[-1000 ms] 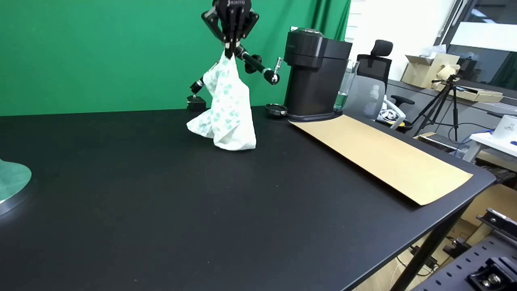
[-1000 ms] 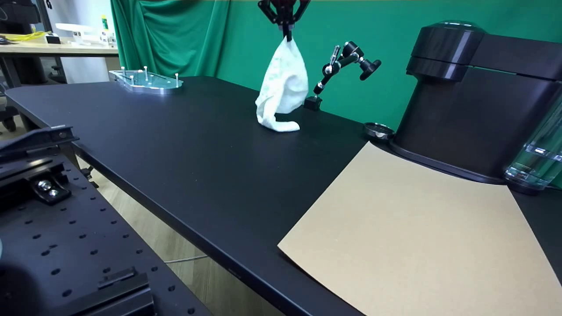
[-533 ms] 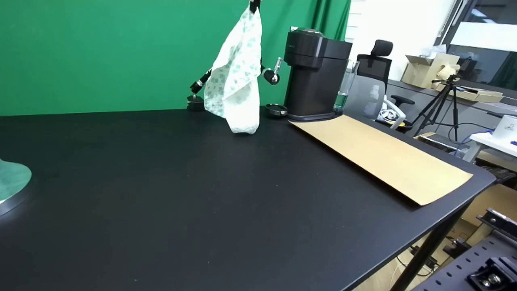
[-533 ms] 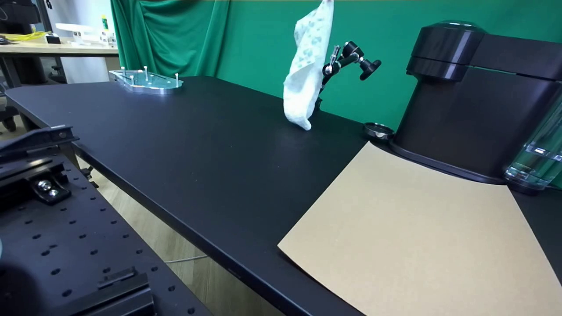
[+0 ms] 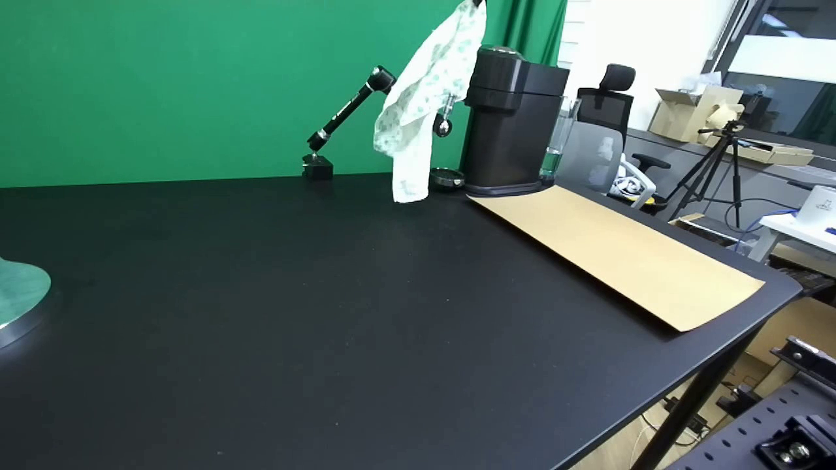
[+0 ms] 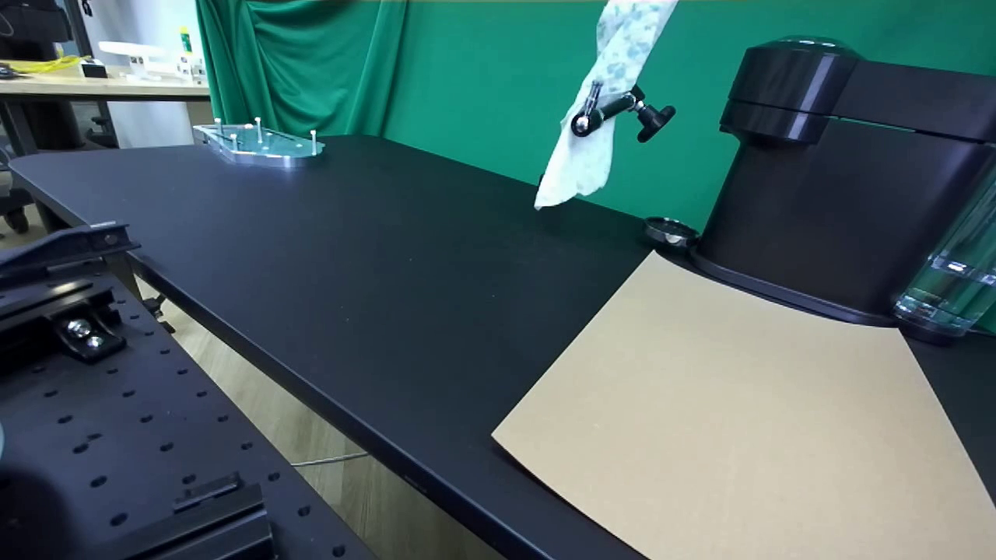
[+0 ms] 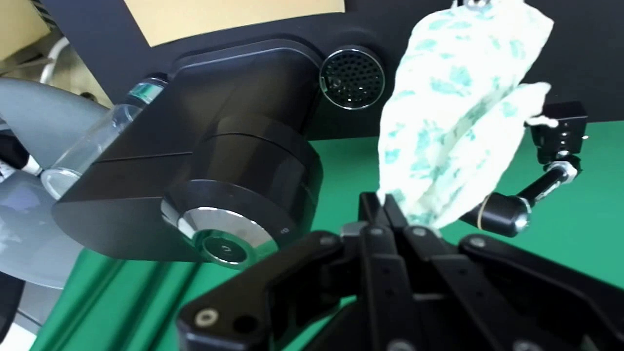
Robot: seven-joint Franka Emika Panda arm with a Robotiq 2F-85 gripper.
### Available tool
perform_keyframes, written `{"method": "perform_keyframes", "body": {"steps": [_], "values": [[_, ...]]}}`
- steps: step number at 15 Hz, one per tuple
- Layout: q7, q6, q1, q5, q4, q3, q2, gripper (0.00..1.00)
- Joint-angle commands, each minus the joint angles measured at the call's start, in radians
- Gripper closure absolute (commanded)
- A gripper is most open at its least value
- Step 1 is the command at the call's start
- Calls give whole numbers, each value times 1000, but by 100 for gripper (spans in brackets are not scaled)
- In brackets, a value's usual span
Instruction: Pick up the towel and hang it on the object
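Pinched nearly together, the claw (image 7: 381,204) holds one end of the towel (image 7: 448,117), well above the desk (image 5: 261,313). From there the cloth slants down and away from the coffee machine (image 7: 204,146), which stands lower than the claw and to one side of it; the loose tail (image 5: 413,173), beneath the claw, seems to hang apart from the desk. Also below the claw, on the side opposite the machine, is the jointed stand (image 5: 347,112), most likely the object meant. Its upper rod (image 6: 616,106) crosses in front of the towel in an exterior view, yet the wrist view shows cloth covering that rod, so the towel seems to lie over or lean against it; contact cannot be made out.

Draping looks to be the step in hand, with only the release and withdrawal after it. Best to bring the claw down slowly on the machine's side of the rod, so the fold settles across the middle, between elbow (image 7: 502,214) and ball tip (image 6: 581,125). More cloth must fall beneath the claw, or the heavier tail may drag the towel off. Leave the machine room, let go only once the held end goes slack, then lift straight up so nothing snags.
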Motion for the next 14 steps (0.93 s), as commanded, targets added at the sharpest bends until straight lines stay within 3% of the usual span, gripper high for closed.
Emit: {"method": "perform_keyframes", "body": {"steps": [1,14], "values": [[78,-22,-25,-22,-20,-15,-26,100],[122,-31,-78,28,-175,-47,-36,100]]}}
